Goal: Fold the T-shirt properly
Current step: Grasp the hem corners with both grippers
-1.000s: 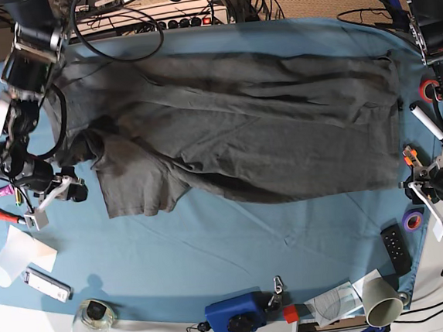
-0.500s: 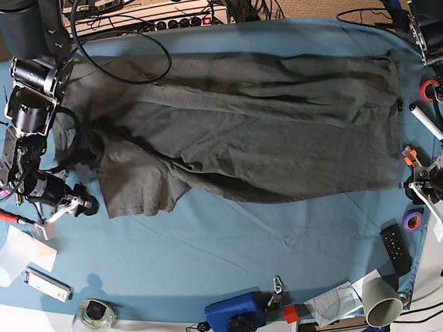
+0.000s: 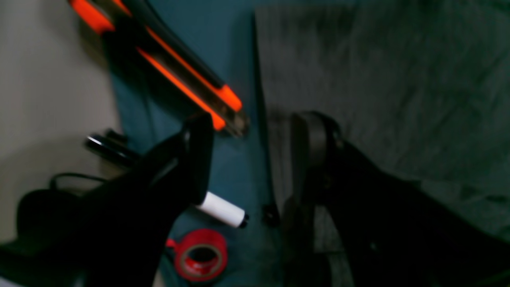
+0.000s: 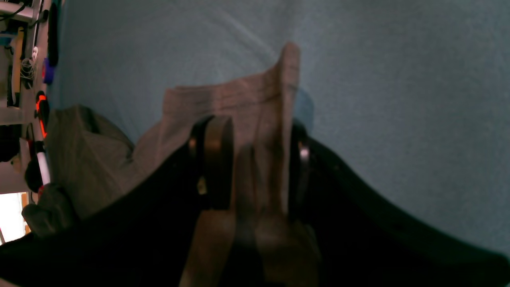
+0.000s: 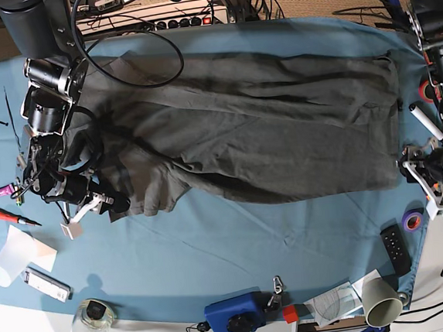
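The dark grey T-shirt (image 5: pixel 249 125) lies spread on the blue tablecloth (image 5: pixel 237 250), collar end at the view's left and hem at the right. My right gripper (image 5: pixel 105 206) is at the shirt's front-left sleeve. In the right wrist view it (image 4: pixel 255 155) is part open around a raised fold of the T-shirt (image 4: pixel 239 99) that stands up between the fingers. My left gripper (image 5: pixel 417 166) is at the hem's right edge. In the left wrist view it (image 3: pixel 255 151) is open and empty, one finger over the cloth and one over the T-shirt (image 3: pixel 378 79).
Around the cloth lie a red-handled tool (image 5: pixel 9 217), a white cup (image 5: pixel 12 258), a glass jar (image 5: pixel 95 317), a blue box (image 5: pixel 236 314), a remote (image 5: pixel 396 249), purple tape (image 5: pixel 412 219) and a white marker (image 5: pixel 427 122). An orange knife (image 3: pixel 179 75) and red tape (image 3: pixel 201 255) lie beside the left gripper.
My right gripper has moved right from the bare cloth onto the sleeve; the sleeve's edge has bunched rightward. My left gripper has shifted slightly towards the hem.
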{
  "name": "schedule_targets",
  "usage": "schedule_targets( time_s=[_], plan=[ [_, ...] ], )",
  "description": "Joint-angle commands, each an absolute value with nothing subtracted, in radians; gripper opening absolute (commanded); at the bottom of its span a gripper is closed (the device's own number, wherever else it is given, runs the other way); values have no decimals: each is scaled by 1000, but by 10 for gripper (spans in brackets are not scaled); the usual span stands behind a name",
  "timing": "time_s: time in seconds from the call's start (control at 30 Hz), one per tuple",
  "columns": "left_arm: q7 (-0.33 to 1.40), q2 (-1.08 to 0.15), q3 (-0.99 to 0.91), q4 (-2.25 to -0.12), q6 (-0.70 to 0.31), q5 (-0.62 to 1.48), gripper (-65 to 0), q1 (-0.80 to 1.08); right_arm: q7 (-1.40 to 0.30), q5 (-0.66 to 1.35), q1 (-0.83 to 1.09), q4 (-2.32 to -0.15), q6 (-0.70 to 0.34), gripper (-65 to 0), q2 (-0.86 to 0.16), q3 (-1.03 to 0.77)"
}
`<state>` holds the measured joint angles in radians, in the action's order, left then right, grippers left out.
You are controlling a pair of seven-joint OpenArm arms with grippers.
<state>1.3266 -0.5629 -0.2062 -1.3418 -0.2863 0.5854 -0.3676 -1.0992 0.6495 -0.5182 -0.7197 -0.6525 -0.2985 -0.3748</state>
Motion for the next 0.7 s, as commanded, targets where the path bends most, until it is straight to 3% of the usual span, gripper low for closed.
schedule_targets(
  time_s=[0.0,0.33,0.67],
  plan=[
    [1312,-580,-214,-1357,-300,616,-341,-393,-1154,606,-527,-722,-644,-440,-302,-372],
    [1201,-503,-212,-1337,-421,695,-340,-397,-1179,606,-527,-722,-643,-440,-302,-372],
    [1143,-493,-212,-1209,-326,542,-341,-477,-1179,605,-527,-722,-643,-440,-311,-372]
  ],
)
